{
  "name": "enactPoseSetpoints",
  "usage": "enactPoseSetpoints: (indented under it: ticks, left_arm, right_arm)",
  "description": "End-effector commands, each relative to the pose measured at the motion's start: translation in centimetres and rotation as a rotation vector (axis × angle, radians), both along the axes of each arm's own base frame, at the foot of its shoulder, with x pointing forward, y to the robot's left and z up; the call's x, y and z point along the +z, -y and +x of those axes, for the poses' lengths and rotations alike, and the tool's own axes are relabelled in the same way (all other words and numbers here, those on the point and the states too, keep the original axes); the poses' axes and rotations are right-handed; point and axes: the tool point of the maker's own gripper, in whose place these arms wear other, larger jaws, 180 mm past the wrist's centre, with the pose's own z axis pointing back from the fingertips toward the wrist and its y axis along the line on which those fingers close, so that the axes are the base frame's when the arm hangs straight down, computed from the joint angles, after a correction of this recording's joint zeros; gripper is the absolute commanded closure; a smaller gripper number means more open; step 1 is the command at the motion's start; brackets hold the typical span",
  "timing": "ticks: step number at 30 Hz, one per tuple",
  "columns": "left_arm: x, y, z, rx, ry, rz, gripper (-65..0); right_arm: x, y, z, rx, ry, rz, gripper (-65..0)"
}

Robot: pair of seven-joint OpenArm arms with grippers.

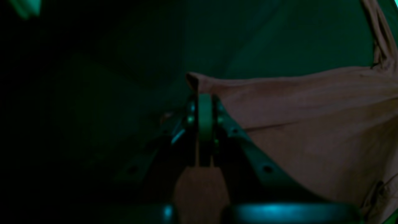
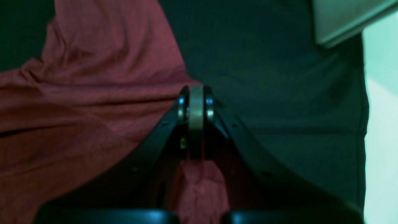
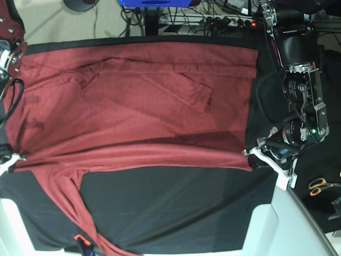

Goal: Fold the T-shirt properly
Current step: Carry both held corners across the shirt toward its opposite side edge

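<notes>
The brick-red T-shirt lies spread wide across the black tablecloth. One long sleeve is folded over the body, and the other trails toward the front edge. On the right of the base view, my left gripper is shut on the shirt's lower right corner. In the left wrist view that gripper pinches a raised cloth edge. At the left edge, my right gripper is shut on the opposite corner. The right wrist view shows the gripper holding red cloth.
Orange-handled scissors lie on the dark surface at the far right. The white table edge shows past the tablecloth at front right. Cables and a blue object sit behind the table.
</notes>
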Motion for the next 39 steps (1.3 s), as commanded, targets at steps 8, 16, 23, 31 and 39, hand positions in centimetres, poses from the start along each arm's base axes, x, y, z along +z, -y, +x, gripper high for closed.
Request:
enactPoseSetpoints:
  ticks: [8, 16, 23, 31, 39]
  left_arm:
    - [2.6, -1.0, 0.6, 0.016, 0.065, 0.008, 0.0]
    - [0.9, -1.4, -1.1, 0.026, 0.001, 0.006, 0.0]
    - [0.3, -0.9, -3.4, 0.005, -0.013, 0.029, 0.0]
    - [-1.0, 0.3, -6.4, -0.015, -0.050, 0.029, 0.0]
    - [-1.7, 0.5, -8.5, -0.024, -0.079, 0.041, 0.0]
  right_arm:
    - [1.9, 1.0, 1.0, -0.010, 0.050, -0.020, 0.0]
    - [-0.7, 1.1, -1.6, -0.017, -0.071, -0.017, 0.0]
    - [-2.4, 1.3, -3.6, -0.020, -0.138, -0.021, 0.0]
    - [-3.9, 1.5, -5.7, -0.024, -0.206, -0.025, 0.0]
    - [-5.0, 1.9, -7.4, -0.032, -0.241, -0.026, 0.0]
